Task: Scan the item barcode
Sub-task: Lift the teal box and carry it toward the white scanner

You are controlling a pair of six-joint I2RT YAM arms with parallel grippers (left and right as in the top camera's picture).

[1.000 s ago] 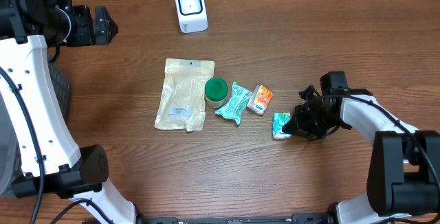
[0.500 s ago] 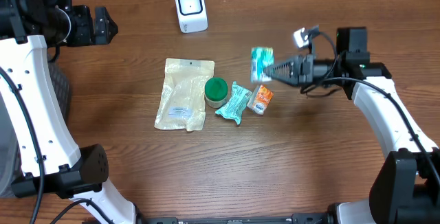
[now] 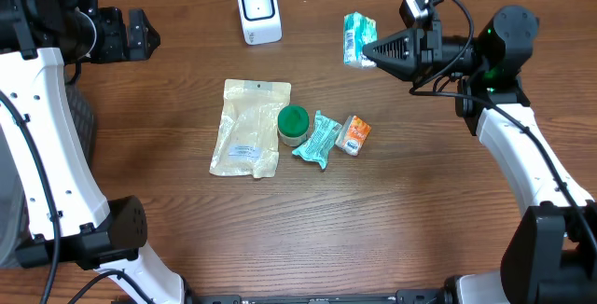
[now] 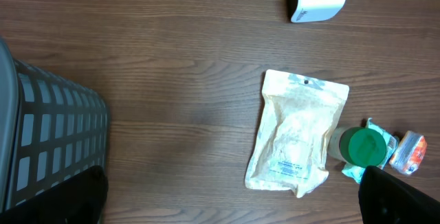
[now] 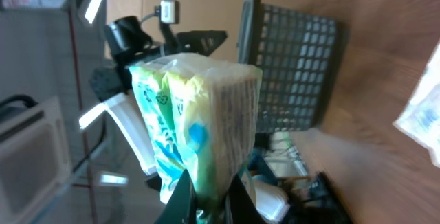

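Fingers (image 5: pixel 179 200) of my right gripper (image 3: pixel 371 52) clamp the tissue pack (image 3: pixel 357 35) by one end, leaving its faces exposed. Scanner (image 3: pixel 258 10) at twelve o'clock; my left gripper (image 3: pixel 147 35) stands open.

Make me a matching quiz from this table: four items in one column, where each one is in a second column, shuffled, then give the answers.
Items
1. green pack
2. scanner
3. beige pouch
4. green-lidded jar

Places
A. between the beige pouch and the teal wrapper
B. upright near the far edge of the table
C. held in the air by the fingers of the right gripper
D. lying flat, leftmost in the row of items

Pairs: 1-C, 2-B, 3-D, 4-A
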